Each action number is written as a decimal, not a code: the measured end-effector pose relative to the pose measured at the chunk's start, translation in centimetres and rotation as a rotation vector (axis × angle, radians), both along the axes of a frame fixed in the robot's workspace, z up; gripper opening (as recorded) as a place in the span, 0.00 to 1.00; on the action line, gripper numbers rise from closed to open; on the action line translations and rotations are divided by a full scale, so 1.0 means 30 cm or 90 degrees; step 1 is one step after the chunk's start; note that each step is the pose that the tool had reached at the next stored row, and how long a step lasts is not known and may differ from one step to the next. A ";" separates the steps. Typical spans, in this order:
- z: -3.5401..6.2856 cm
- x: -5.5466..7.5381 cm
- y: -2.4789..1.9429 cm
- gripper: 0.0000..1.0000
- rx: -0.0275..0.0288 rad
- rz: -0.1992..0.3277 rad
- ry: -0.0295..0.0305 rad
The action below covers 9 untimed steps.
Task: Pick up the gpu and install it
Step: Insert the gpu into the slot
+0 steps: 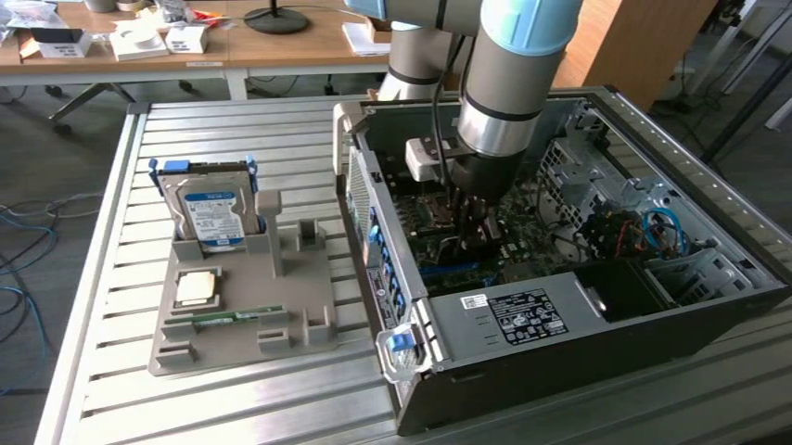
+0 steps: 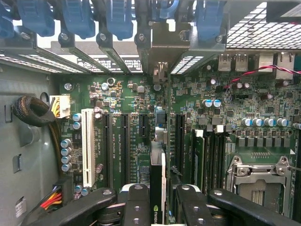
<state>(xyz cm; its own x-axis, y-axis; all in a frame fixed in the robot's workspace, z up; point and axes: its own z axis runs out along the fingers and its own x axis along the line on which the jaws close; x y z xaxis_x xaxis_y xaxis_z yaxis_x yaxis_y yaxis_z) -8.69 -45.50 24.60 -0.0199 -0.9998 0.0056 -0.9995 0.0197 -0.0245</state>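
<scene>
Gripping the gpu (image 2: pixel 157 188) edge-on between its black fingers (image 2: pixel 136 207), the hand (image 2: pixel 157 212) hangs inside the open case (image 1: pixel 594 306), over the motherboard (image 2: pixel 131 127). In the wrist view the card shows as a thin black strip running up from the fingers toward the rear slot brackets; a small logo near its lower end is too cut off to read. Whether its edge has met a slot cannot be told. The white slot (image 2: pixel 87 146) and the black slots lie to either side, with fine white print between them that stays illegible.

In the exterior view the hand covers most of the card. The power supply (image 1: pixel 514 320) at the case's near end carries a black label with unreadable white text. On the bench (image 1: pixel 111 399), at the exterior view's left, a grey holder (image 1: pixel 236 315) keeps a hard drive (image 1: pixel 210 213) upright, its blue label unreadable, plus a square chip (image 1: pixel 198 287) and a green memory stick (image 1: pixel 229 317). Farther back, a wooden desk (image 1: pixel 248 42) is cut off by the frame.
</scene>
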 end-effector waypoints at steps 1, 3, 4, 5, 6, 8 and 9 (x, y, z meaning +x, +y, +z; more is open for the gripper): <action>0.000 0.000 0.000 0.26 0.0000 0.000 0.0000; 0.000 0.000 0.000 0.26 0.0000 0.000 0.0000; 0.000 0.000 0.000 0.26 0.0000 0.000 0.0000; 0.000 0.000 0.000 0.26 0.0000 0.000 0.0000; 0.000 0.000 0.000 0.26 0.0000 0.000 0.0000; 0.000 0.000 0.000 0.27 0.0001 0.000 0.0000; 0.000 0.000 0.000 0.34 0.0000 0.000 0.0000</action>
<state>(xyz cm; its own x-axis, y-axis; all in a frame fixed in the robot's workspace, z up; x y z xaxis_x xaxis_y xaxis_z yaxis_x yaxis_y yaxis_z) -8.69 -45.50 24.60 -0.0198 -0.9998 0.0056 -0.9995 0.0197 -0.0245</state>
